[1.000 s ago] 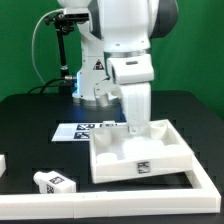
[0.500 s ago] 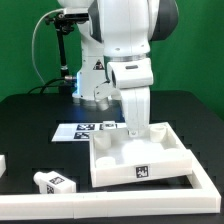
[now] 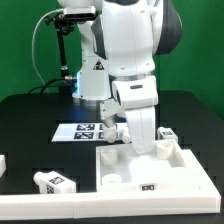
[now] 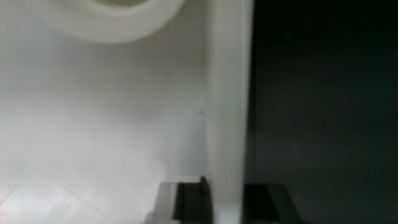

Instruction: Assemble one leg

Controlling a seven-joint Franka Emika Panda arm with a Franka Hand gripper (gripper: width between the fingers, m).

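My gripper (image 3: 141,142) is shut on the far rim of the large flat white square panel (image 3: 150,172), which lies at the front on the exterior view's right. In the wrist view the thin rim (image 4: 226,100) runs between my two dark fingers (image 4: 185,204), and my gripper (image 4: 226,192) pinches it. A round corner socket (image 4: 125,15) shows on the panel's inside. One leg (image 3: 52,181), a small white tagged block, lies loose at the front left. Another leg (image 3: 167,133) sits just behind the panel on the right. One end of the white rail is cut off at the left edge.
The marker board (image 3: 87,130) lies flat on the black table behind the panel, by the robot's base. A low white rail (image 3: 50,208) runs along the table's front edge. A black camera stand (image 3: 62,50) rises at the back left.
The gripper and the panel have moved together toward the front and the exterior view's right. The leg behind the panel now shows. The leg at the front left has not moved.
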